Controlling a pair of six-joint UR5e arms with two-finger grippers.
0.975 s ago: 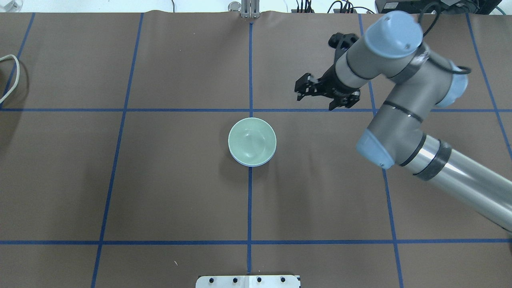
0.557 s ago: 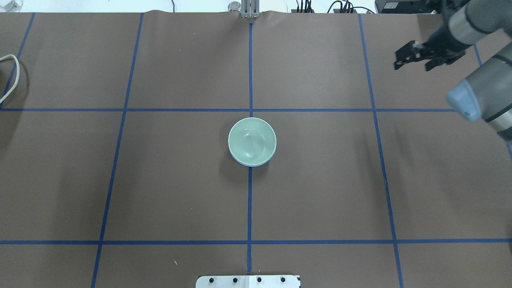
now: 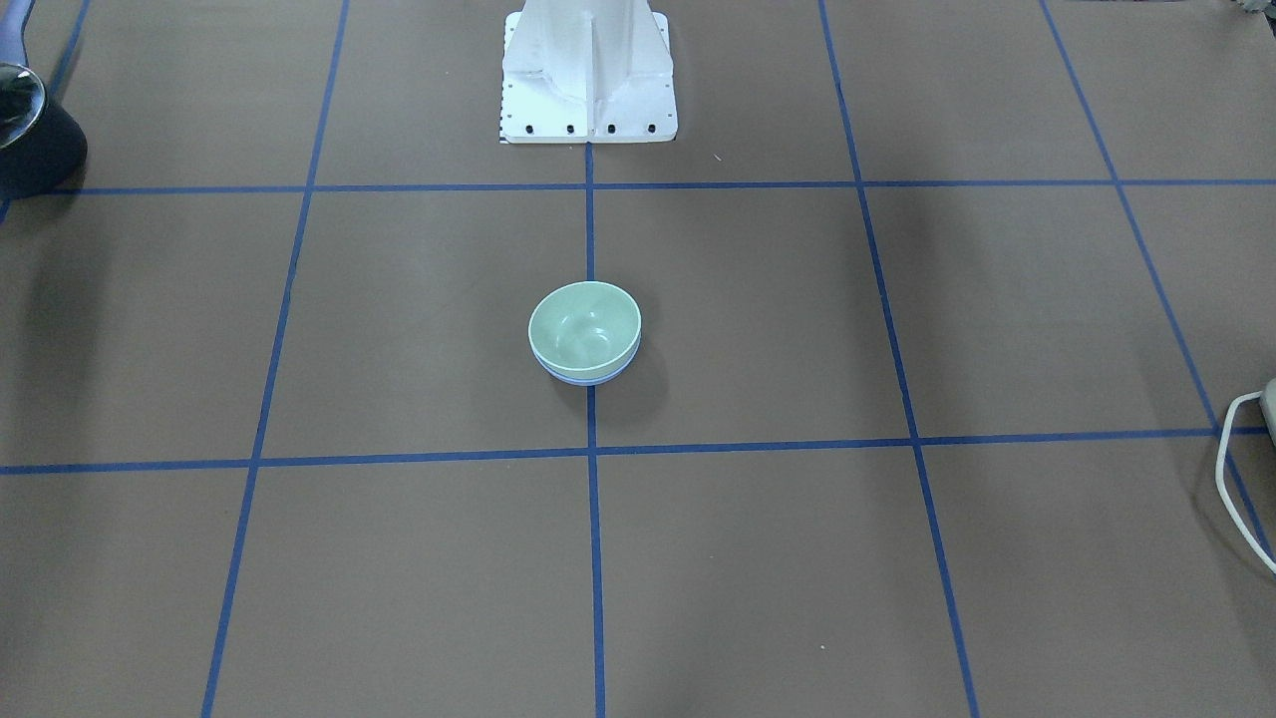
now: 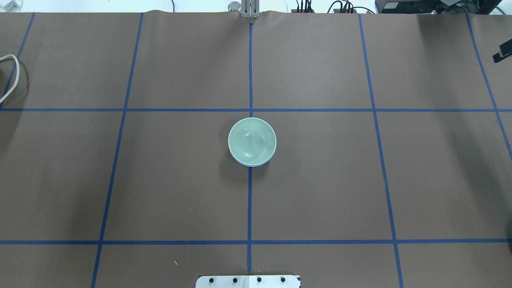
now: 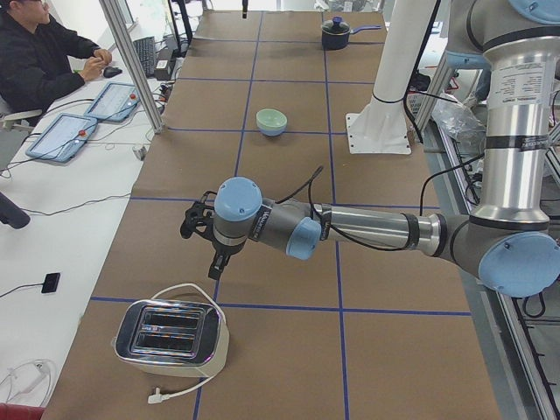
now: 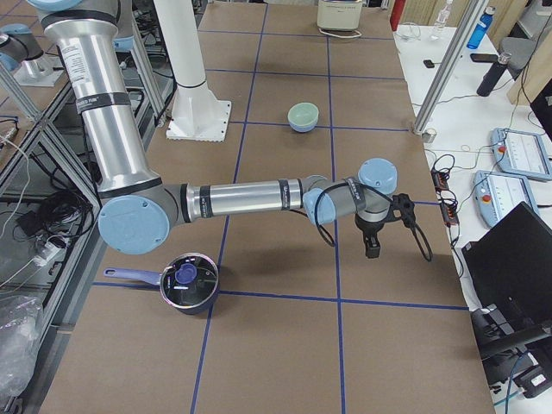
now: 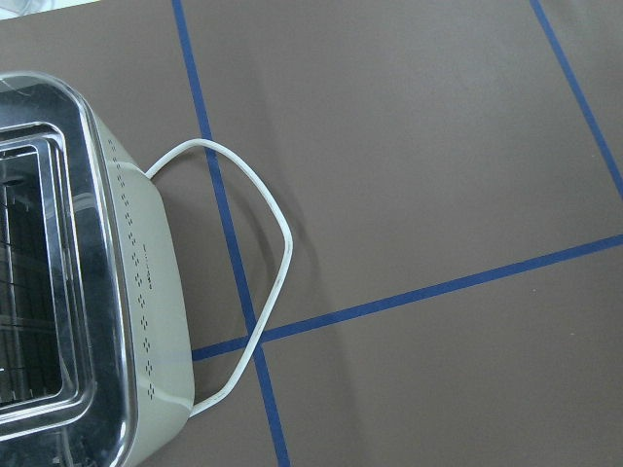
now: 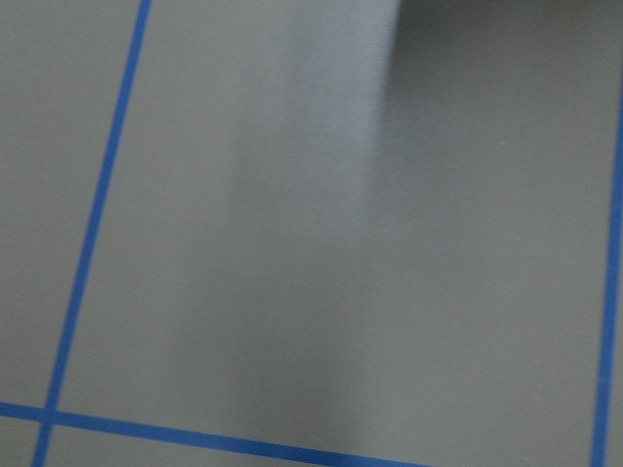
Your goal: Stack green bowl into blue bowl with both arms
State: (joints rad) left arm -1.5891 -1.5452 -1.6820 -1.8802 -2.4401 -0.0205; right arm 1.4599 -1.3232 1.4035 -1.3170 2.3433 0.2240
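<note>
The green bowl (image 4: 252, 140) sits nested inside the blue bowl (image 4: 256, 164) at the table's middle; only the blue rim shows beneath it. The stack also shows in the front view (image 3: 584, 327). No gripper is near it. My right gripper (image 6: 373, 243) hangs over bare table far to the right of the bowls. Only a black sliver of it (image 4: 502, 56) shows at the overhead view's right edge, but its jaws are open. My left gripper (image 5: 203, 245) is far to the left, above the toaster (image 5: 171, 337). It is open.
The toaster (image 7: 68, 292) and its white cord (image 7: 263, 214) lie at the table's left end. A dark pot with a lid (image 6: 188, 281) stands at the right end. The white pedestal base (image 3: 588, 70) is on my side of the bowls.
My right arm has pulled away to the right, from beside the bowls to almost out of the overhead view. The stacked bowls have not moved.
</note>
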